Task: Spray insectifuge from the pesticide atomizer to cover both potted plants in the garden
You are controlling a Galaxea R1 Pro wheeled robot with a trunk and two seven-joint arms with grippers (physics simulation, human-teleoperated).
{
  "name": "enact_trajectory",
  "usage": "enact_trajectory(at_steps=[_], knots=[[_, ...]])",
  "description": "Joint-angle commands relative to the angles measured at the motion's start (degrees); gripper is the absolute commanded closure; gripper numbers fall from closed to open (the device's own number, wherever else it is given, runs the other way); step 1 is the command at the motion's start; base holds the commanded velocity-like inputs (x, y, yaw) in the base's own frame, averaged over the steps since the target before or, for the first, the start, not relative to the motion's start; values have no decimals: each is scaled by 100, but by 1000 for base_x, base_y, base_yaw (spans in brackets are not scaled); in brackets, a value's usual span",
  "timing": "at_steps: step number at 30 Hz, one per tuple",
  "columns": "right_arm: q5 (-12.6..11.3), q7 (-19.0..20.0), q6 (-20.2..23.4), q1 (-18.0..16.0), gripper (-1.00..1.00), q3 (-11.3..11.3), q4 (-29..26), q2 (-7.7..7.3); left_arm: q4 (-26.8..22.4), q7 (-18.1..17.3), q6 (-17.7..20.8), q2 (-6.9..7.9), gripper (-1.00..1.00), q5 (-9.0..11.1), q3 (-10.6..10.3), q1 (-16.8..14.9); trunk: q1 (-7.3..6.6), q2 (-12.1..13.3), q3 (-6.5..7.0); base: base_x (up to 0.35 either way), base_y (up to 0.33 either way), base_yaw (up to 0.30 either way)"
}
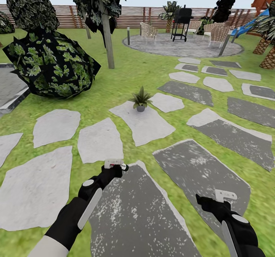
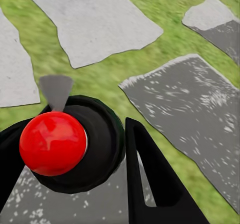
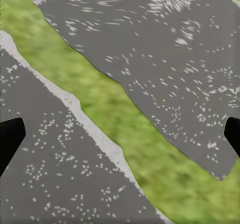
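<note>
Left end effector (image 2: 75,154) is clamped on the pesticide atomizer (image 2: 52,143), nozzle facing forward. Right end effector (image 3: 120,134) is spread, empty. Step in hand: approach. One potted plant (image 1: 141,98) stands ahead on a stepping stone (image 1: 147,125), well apart; closing in and aiming comes next.

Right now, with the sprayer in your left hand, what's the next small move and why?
Probably roll forward toward the potted plant. The left gripper holds the pesticide atomizer, but the plant sits on a pale stepping stone well ahead of the trigger head, likely too far for spray to cover its leaves.
</note>
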Motion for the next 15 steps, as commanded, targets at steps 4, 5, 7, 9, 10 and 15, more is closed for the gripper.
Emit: enact_trajectory(at_steps=[4,5,7,9,10,15], knots=[[1,15,30,-3,-100,-4,-7,-2,-10,4,25,1,100,34,-9,-2,-89,160,68,0,0,0],[1,14,30,-3,-100,-4,-7,2,-10,4,25,0,100,34,-12,-3,-111,200,86,0,0,0],[0,14,30,-3,-100,-2,-7,0,-10,4,25,0,100,31,-15,-3,-155,280,122,0,0,0],[1,14,30,-3,-100,-4,-7,2,-10,4,25,0,100,32,-32,-3,-199,361,158,0,0,0],[1,14,30,-3,-100,-1,-7,0,-10,4,25,0,100,30,-36,-3,-221,401,176,0,0,0],[1,14,30,-3,-100,4,-7,3,-10,4,25,0,100,28,-39,-3,-331,601,266,0,0,0]])
